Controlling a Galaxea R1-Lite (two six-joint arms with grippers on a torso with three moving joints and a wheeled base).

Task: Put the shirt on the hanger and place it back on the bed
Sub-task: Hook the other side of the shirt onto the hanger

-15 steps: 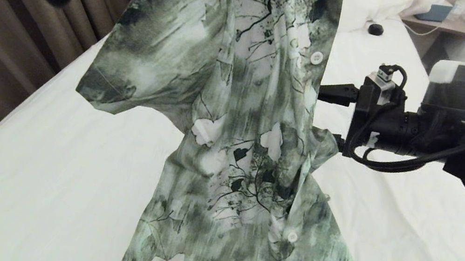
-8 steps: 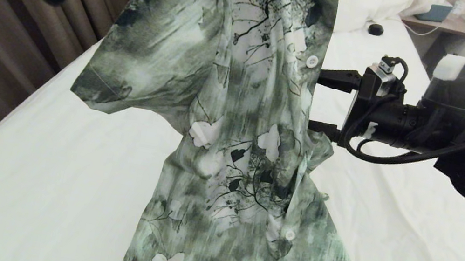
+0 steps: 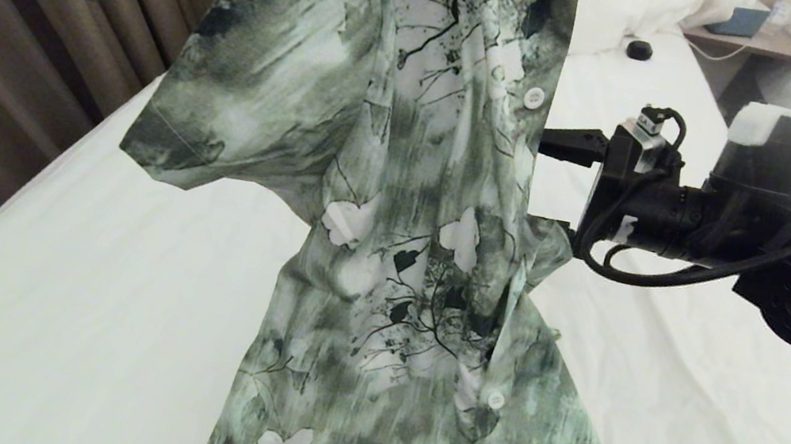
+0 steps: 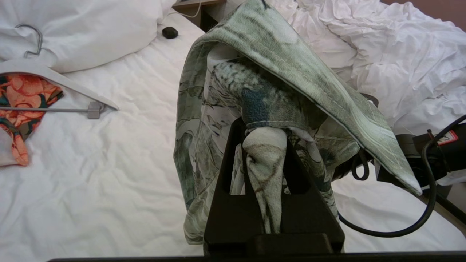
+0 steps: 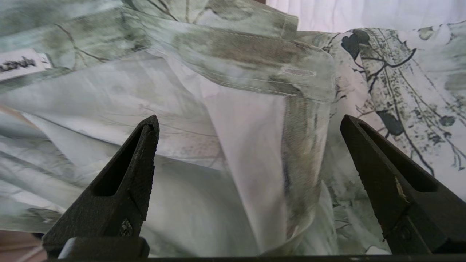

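One bed (image 3: 70, 296) with a white sheet fills most of the head view, and the shirt (image 3: 406, 256) hangs over it, lifted from above so that its lower part spreads toward the near edge and one short sleeve juts out toward the brown curtain (image 3: 2, 76).

The left wrist view shows what the head view cuts off. There the left tool (image 4: 267, 145) is pressed together on a bunched fold of the shirt near its top, with the cloth draped over the fingers. It also shows a broad white hanger (image 4: 58, 85) with a metal hook lying on the sheet, well apart from the shirt, with an orange floral garment (image 4: 22, 105) on it.

The right tool (image 3: 551, 180) reaches in level from the right side of the head view, its fingers spread wide at the shirt's open front edge. The right wrist view shows the pale inside of the shirt between those fingers (image 5: 127, 174), with nothing pinched, and the collar label (image 5: 22, 62) off to one side.

A small black object (image 3: 639, 50) lies on the bed near the pillows (image 4: 83, 29). No thin wire hanger can be made out in any view.
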